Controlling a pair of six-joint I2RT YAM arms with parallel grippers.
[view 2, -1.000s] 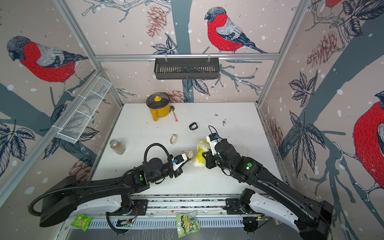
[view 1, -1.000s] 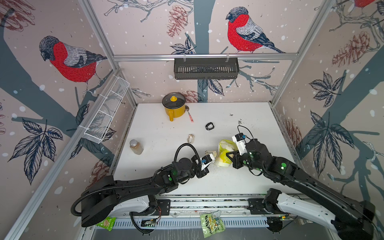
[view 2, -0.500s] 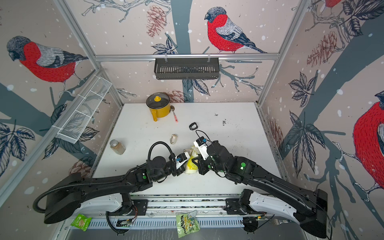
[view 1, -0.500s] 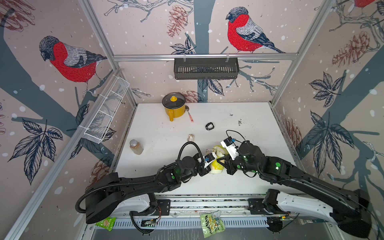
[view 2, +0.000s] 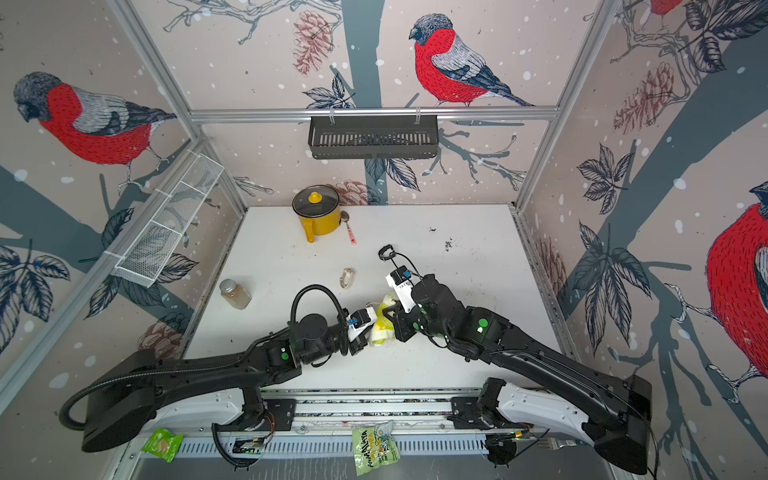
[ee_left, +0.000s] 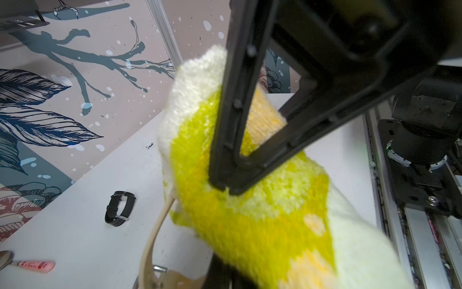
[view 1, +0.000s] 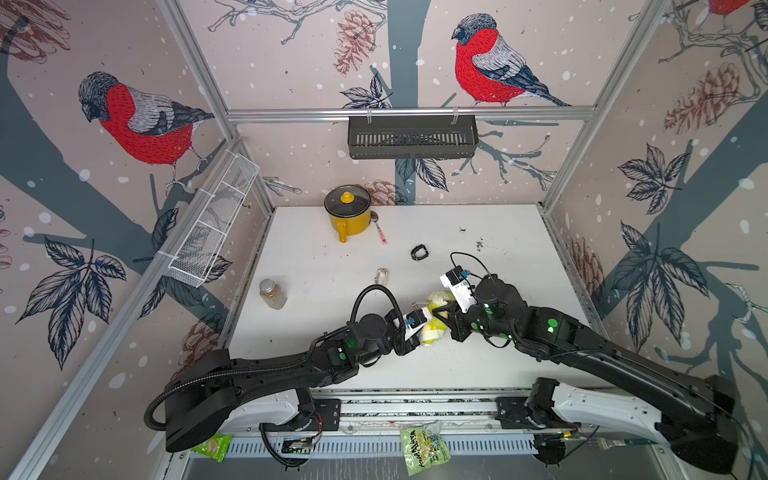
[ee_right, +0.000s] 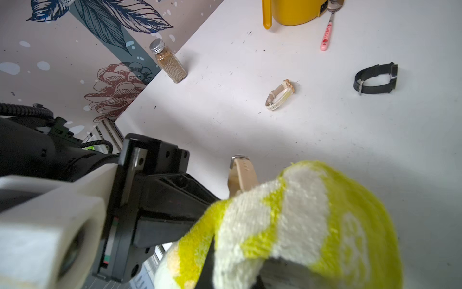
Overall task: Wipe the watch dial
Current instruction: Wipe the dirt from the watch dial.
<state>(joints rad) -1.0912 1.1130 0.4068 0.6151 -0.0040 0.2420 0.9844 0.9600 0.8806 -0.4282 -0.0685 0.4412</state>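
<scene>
My left gripper (view 1: 420, 332) is shut on a watch with a beige strap (ee_left: 152, 237). The strap also shows in the right wrist view (ee_right: 241, 175). The watch dial is hidden under a yellow and white cloth (view 1: 437, 316). My right gripper (view 1: 448, 314) is shut on that cloth (ee_right: 300, 220) and presses it against the held watch from the right. In both top views the two grippers meet at the table's front centre, with the cloth (view 2: 383, 322) bunched between them. One black finger (ee_left: 235, 125) of the right gripper lies over the cloth (ee_left: 250, 220).
A black watch (view 1: 419, 252) and a small beige watch (view 1: 382, 276) lie on the white table (view 1: 498, 257) behind the grippers. A yellow pot (view 1: 348, 214) and a pink-handled spoon (view 1: 380, 235) stand at the back. A spice jar (view 1: 272, 294) is at the left.
The right gripper has carried the cloth left and down onto the watch. The left gripper has stayed in about the same place. Both stay shut.
</scene>
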